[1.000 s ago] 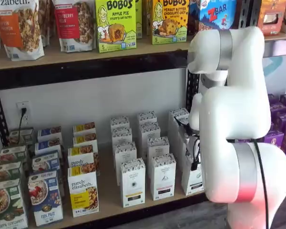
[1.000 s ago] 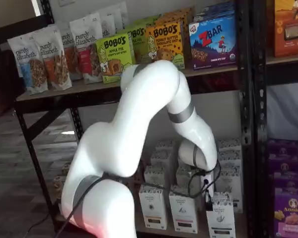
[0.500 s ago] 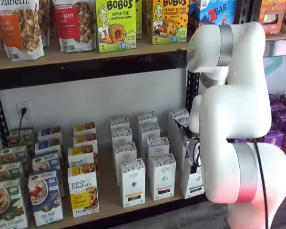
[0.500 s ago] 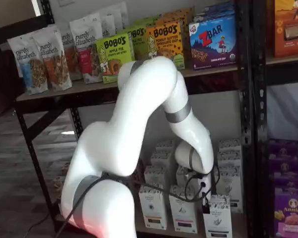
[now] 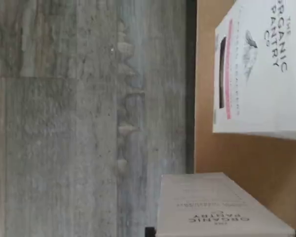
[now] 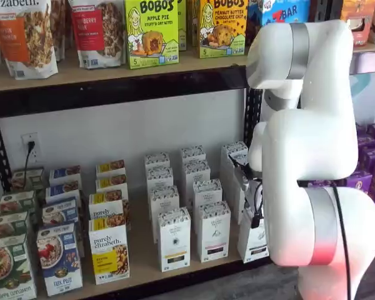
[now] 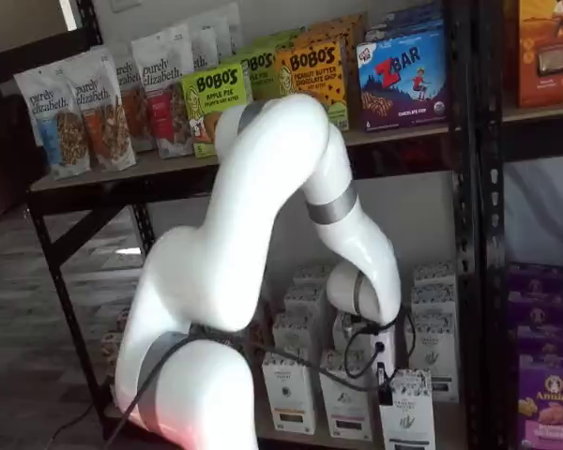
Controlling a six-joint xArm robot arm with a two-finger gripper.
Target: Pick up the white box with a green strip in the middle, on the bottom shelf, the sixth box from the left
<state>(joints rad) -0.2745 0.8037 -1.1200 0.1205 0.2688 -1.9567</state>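
The white box (image 7: 408, 414) has a speckled top band and a small dark logo. It stands at the front right of the bottom shelf (image 6: 140, 255), in my grasp. In a shelf view it is half hidden behind my arm (image 6: 252, 240). My gripper (image 7: 386, 379) is shut on its top edge, with a black finger and cable showing. The wrist view shows the held box close up (image 5: 212, 210), over the shelf's front edge (image 5: 237, 158).
More white cartons (image 6: 174, 239) stand in rows on the shelf, and one with a pink strip shows in the wrist view (image 5: 256, 69). Cereal boxes (image 6: 109, 250) stand at the left. The black upright (image 7: 471, 234) is at the right. Grey floor (image 5: 89, 123) lies in front.
The arm has risen and drawn back a little. The held white box has shifted slightly outward toward the shelf's front edge.
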